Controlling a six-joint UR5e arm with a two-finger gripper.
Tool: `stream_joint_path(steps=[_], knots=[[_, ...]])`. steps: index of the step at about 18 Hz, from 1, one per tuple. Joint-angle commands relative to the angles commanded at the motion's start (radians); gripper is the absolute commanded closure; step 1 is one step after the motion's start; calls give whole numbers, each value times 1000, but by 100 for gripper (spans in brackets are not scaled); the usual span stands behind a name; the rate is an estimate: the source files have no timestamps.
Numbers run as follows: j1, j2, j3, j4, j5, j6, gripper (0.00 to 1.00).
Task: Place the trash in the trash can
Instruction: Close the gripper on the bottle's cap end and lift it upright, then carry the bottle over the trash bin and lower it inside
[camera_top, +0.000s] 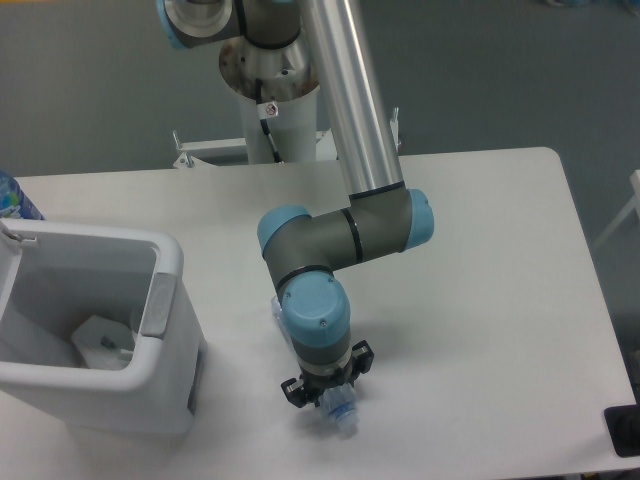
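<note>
The clear crushed plastic bottle (338, 416) lies on the table under the arm's wrist. One end pokes out below the gripper (322, 392) and a sliver of the other end (276, 307) shows behind the blue wrist joint. The gripper points down and is shut on the bottle, whose middle it hides. The white-grey trash can (165, 290) stands at the table's left, roughly a hand's width left of the gripper. A small white crumpled piece (100, 340) lies on the can's floor.
A deep-blue bottle (10, 196) peeks in at the left edge behind the trash can. A black object (624, 430) sits at the table's lower right corner. The arm's base column (272, 100) rises behind the table's far edge.
</note>
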Motion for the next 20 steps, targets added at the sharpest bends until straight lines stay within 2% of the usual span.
stream_joint_path(steps=[4,7,13,16,20], knots=[[-2,21,46,2,-18,6,38],[0,43,93,5,-78,12,38],[34,69,241,24,-207,31,38],[46,101,255,44,-230,106,38],[61,149,296,63,-334,132,38]])
